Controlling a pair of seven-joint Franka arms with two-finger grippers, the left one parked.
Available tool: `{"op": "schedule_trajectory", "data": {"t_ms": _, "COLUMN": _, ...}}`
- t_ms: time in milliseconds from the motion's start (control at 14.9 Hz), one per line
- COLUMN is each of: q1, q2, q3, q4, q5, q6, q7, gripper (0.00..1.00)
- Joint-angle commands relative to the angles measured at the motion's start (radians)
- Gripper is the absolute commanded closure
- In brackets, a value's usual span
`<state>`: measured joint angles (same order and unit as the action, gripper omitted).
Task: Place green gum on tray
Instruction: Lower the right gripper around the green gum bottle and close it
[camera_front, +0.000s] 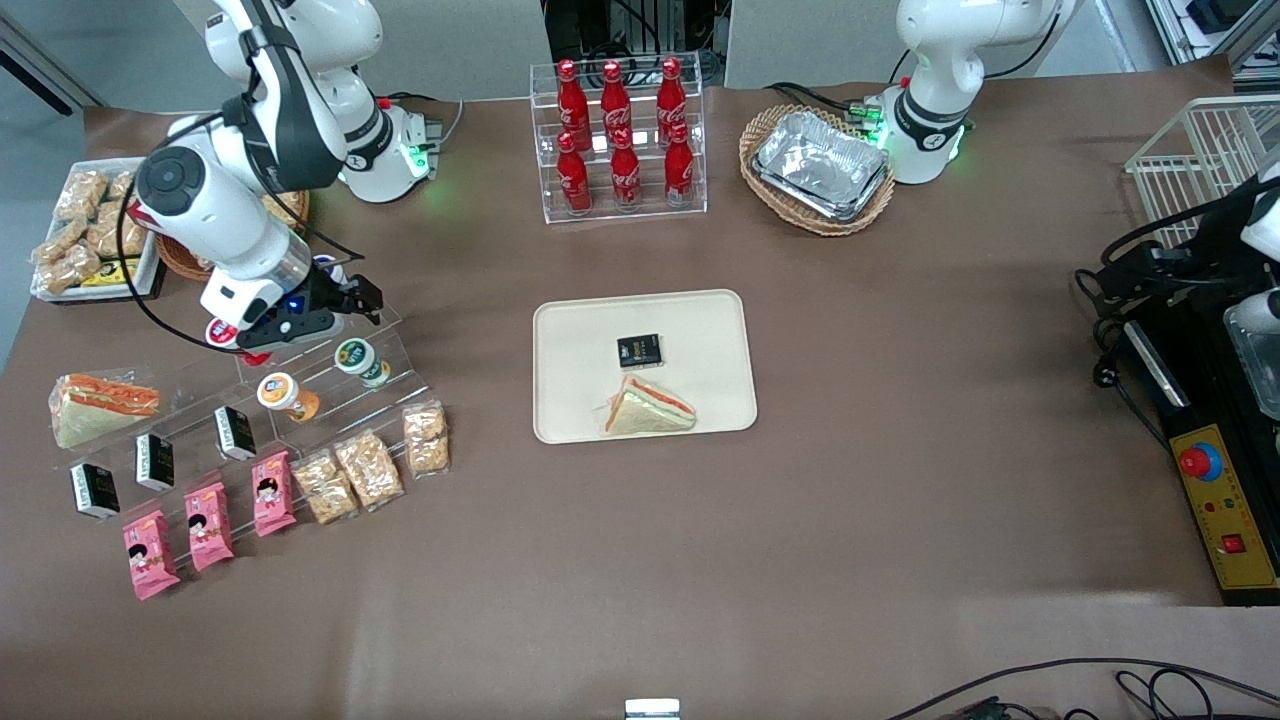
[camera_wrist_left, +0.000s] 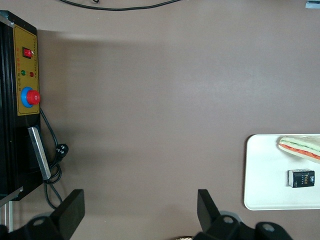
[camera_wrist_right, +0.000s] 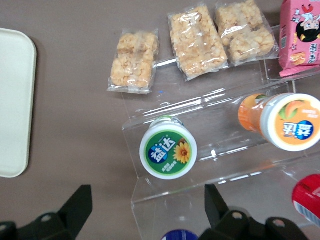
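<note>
Hovering spread-fingered, gripper above round, glossy-lidded green gum (clear stand).

On my right wrist feed the green gum carries white Chinese characters, 益达, on its lid beside a sunflower picture. The orange-lidded canister shows the same two characters on a blue patch. From the front I can read the Coca-Cola script on the red bottles. The small black box on the tray bears a word that looks like "Face" in the left wrist view, though I can't be sure.
</note>
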<state>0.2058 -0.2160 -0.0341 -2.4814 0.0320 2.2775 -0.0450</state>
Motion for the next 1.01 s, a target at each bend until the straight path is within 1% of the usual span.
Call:
{"op": "schedule_trajectory", "data": {"t_ms": 0, "q1": 0.011, "q2": 0.029, "q3": -0.004, "q4": -0.028, "q5": 0.0, "q6": 0.078, "q7": 0.008, "gripper": 0.0}}
{"op": "schedule_trajectory", "data": {"t_ms": 337, "q1": 0.012, "q2": 0.086, "q3": -0.004, "q4": -0.044, "q5": -0.006, "q6": 0.18, "q7": 0.007, "gripper": 0.0}}
{"op": "schedule_trajectory", "data": {"t_ms": 538, "q1": 0.012, "q2": 0.107, "q3": -0.004, "q4": -0.044, "q5": -0.006, "q6": 0.198, "q7": 0.007, "gripper": 0.0}}
{"op": "schedule_trajectory", "data": {"t_ms": 740, "q1": 0.011, "q2": 0.121, "q3": -0.006, "q4": -0.044, "q5": -0.006, "q6": 0.204, "q7": 0.007, "gripper": 0.04}}
{"op": "schedule_trajectory", "data": {"t_ms": 808, "q1": 0.011, "q2": 0.13, "q3": -0.006, "q4": -0.044, "q5": -0.014, "q6": 0.218, "q7": 0.007, "gripper": 0.08}}
{"op": "schedule_trajectory", "data": {"t_ms": 875, "q1": 0.011, "q2": 0.135, "q3": -0.006, "q4": -0.044, "q5": -0.027, "q6": 0.223, "q7": 0.007, "gripper": 0.2}}
{"op": "schedule_trajectory", "data": {"t_ms": 942, "q1": 0.011, "q2": 0.139, "q3": -0.006, "q4": -0.044, "q5": -0.03, "q6": 0.224, "q7": 0.007, "gripper": 0.4}}
